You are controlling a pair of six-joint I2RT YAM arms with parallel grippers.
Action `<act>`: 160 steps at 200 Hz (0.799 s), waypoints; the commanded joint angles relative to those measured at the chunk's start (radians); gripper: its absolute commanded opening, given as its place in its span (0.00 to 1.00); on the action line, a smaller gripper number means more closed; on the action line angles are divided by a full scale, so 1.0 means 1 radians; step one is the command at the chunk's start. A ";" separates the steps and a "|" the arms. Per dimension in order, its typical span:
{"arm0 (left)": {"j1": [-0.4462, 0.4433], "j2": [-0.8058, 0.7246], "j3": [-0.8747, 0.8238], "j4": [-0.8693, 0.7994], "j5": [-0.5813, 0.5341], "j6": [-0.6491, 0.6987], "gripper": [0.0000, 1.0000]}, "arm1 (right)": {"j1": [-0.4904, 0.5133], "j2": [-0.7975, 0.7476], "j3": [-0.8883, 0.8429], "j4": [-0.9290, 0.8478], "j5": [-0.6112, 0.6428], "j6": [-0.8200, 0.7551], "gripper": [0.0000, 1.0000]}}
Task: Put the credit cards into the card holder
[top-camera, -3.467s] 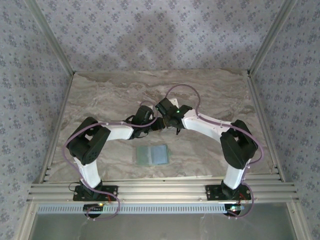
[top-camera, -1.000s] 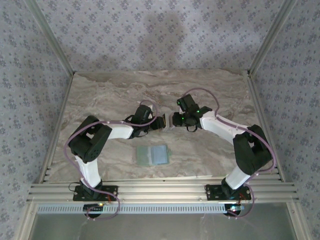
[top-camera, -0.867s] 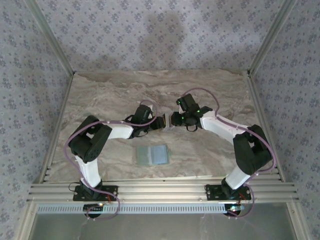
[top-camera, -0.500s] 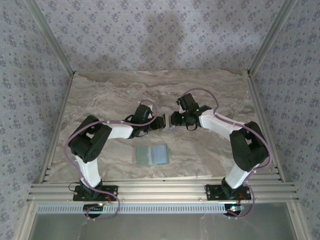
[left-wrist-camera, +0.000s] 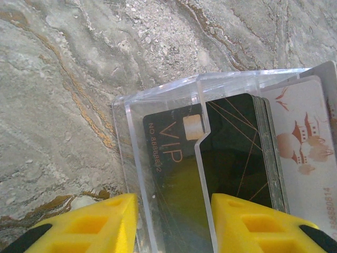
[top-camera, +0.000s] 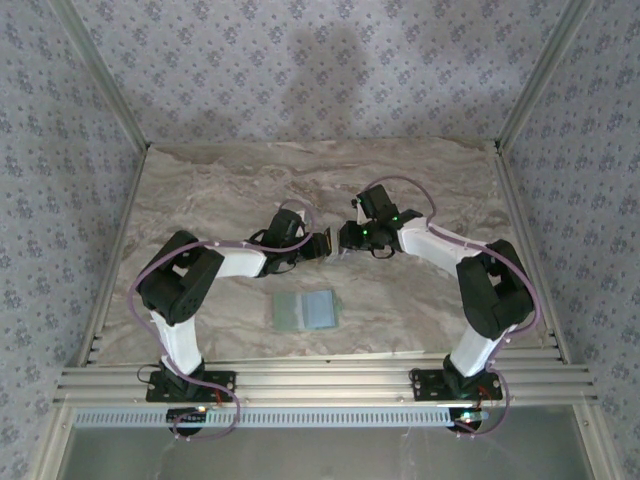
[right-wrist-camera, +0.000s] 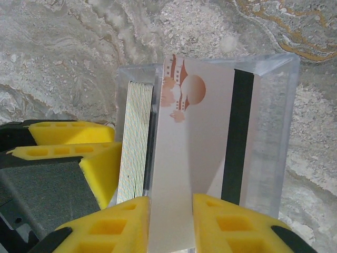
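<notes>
Over mid-table, right end effector (right-wrist-camera: pixel 171 213) closing on credit card (right-wrist-camera: pixel 197 137), left end effector (left-wrist-camera: pixel 171 211) clamping clear case (left-wrist-camera: pixel 158 103) around it

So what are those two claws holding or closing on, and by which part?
The left gripper pinches the clear card holder by its near end; the right gripper is closing on a white card at its near end.

The plastic box (left-wrist-camera: pixel 158 100) is sitting between the fingers of the left gripper (left-wrist-camera: pixel 171 216), with a stack of cards (left-wrist-camera: pixel 231 147) standing in it. The right gripper (right-wrist-camera: pixel 171 216) is closing on one card (right-wrist-camera: pixel 195 158) standing in the box just beside the stack. The card holder (top-camera: pixel 305 310) is lying on the table (top-camera: pixel 200 190), towards its near edge and well apart from both grippers.
</notes>
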 commanded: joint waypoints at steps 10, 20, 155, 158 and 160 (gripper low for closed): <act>0.008 0.070 -0.032 -0.113 -0.037 -0.002 0.40 | -0.005 -0.015 -0.005 0.004 -0.027 0.008 0.24; 0.008 0.072 -0.033 -0.111 -0.035 -0.003 0.40 | -0.006 -0.017 -0.008 0.004 -0.026 0.007 0.22; 0.014 0.009 -0.022 -0.156 -0.013 0.008 0.40 | -0.019 -0.128 -0.061 -0.053 0.087 0.014 0.03; 0.014 0.005 -0.019 -0.161 -0.013 0.010 0.40 | -0.020 -0.130 -0.061 -0.055 0.088 0.014 0.02; 0.014 0.002 -0.019 -0.162 -0.013 0.011 0.40 | -0.021 -0.130 -0.062 -0.056 0.090 0.015 0.02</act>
